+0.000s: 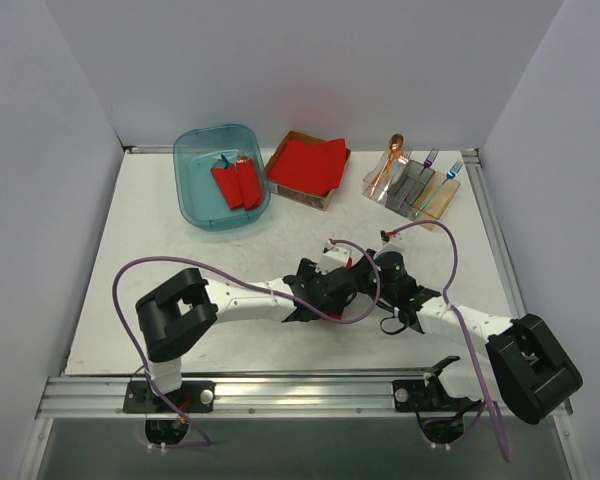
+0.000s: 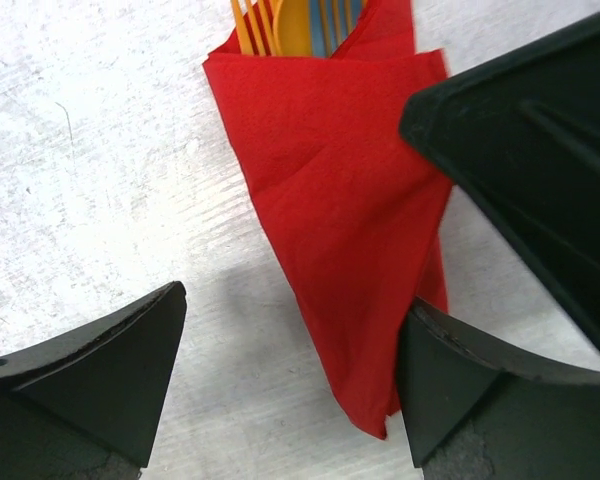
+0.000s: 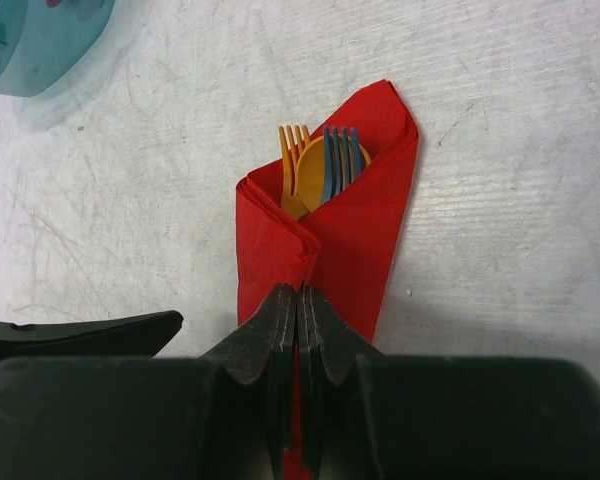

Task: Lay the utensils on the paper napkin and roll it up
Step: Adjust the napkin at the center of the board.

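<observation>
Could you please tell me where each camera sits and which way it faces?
Top external: above and behind the arms, facing down at the table; left arm and right arm show whole.
Left wrist: on the left arm, facing down at the paper napkin wrapping the utensils; left jaws open either side.
Right wrist: low over the table; right jaws shut on the paper napkin.
Shared: both wrist views show the napkin bundle.

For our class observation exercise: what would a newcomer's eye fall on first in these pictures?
The red paper napkin at the centre of the table, folded around the utensils, whose orange, yellow and blue heads poke from its top. The right tool is pinched shut on its upper part; the left tool stands open astride it. At back left, a teal tub holds red bundles.
</observation>
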### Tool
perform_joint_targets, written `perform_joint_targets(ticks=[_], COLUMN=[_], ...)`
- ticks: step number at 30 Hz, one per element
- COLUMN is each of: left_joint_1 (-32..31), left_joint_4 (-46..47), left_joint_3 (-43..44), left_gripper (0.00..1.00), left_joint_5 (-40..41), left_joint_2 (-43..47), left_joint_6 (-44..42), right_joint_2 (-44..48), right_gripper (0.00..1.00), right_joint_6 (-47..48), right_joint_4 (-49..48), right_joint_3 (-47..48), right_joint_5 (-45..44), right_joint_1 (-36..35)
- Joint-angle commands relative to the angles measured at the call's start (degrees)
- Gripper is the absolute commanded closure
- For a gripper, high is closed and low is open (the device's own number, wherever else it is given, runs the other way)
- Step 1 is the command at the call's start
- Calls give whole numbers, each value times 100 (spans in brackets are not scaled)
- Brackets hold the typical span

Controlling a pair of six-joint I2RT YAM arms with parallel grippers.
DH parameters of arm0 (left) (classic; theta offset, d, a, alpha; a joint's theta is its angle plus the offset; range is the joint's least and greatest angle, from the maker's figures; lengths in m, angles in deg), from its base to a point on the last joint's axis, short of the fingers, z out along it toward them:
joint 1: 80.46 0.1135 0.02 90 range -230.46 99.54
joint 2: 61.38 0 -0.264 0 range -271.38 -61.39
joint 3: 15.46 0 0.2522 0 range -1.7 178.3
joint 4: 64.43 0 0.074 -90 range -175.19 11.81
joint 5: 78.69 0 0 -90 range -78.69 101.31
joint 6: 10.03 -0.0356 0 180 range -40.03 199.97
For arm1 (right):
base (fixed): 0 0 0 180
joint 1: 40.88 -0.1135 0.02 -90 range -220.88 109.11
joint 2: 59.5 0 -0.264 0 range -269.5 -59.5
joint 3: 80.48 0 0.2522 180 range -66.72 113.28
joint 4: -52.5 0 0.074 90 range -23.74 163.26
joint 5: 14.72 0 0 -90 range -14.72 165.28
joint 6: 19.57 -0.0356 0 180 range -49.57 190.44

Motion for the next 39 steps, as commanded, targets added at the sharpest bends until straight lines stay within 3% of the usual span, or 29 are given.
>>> perform_joint_targets(ticks=[1,8,24,39], left_joint_1=[-69,-131,-140,-500], left_joint_4=[309,669,608,907], left_joint_3=[92,-146,188,-50], left_gripper=[12,12,7,4], left_joint_5=[-84,-101,-374,-322], left_joint_2=[417,699,-57,286], left_joint_6=[-167,-317,-387,-431], right_joint_2=[-16,-60,-60,-271], right_gripper=[100,100,100,100], right_joint_6=[-63,-72,-63,-63], right_joint_4=[-204,-222,-117,-380], right_joint_3=[131,148,315,386], right_joint_5=[-101,-110,-136,-66], right_joint_1=[-73,-90,-99,-108])
